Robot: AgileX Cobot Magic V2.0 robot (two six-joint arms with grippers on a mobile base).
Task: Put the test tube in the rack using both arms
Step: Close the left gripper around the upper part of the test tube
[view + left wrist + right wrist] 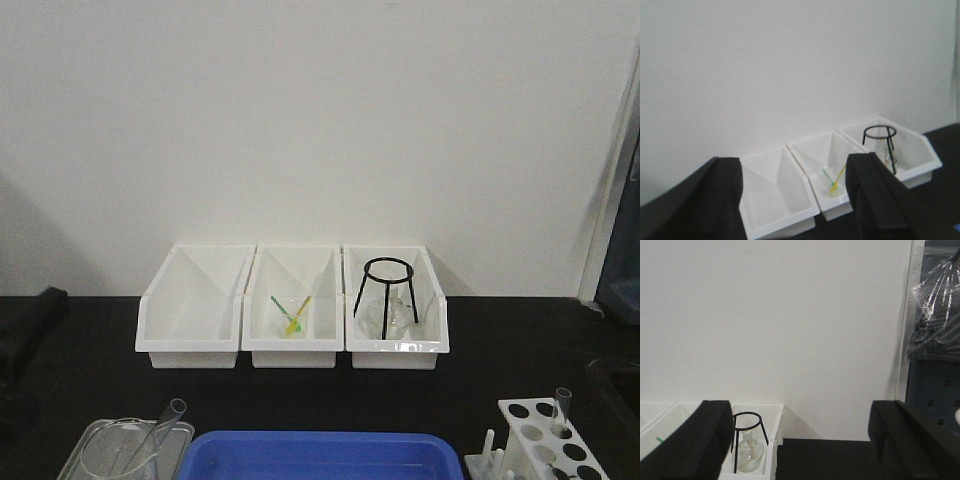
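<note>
The left gripper [795, 200] has two broad, blocky, matte black fingers [875, 195]; the right gripper [800, 440] looks the same.

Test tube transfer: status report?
Left pincer open, right pincer open. Test tube leaning in beaker, not gripped. Blue tray lies between beaker and rack.

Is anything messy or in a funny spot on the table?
Nothing looks spilled or broken. One test tube leans slanted in the beaker at the lower left of the front view, instead of standing in the rack, where another tube stands.
</note>
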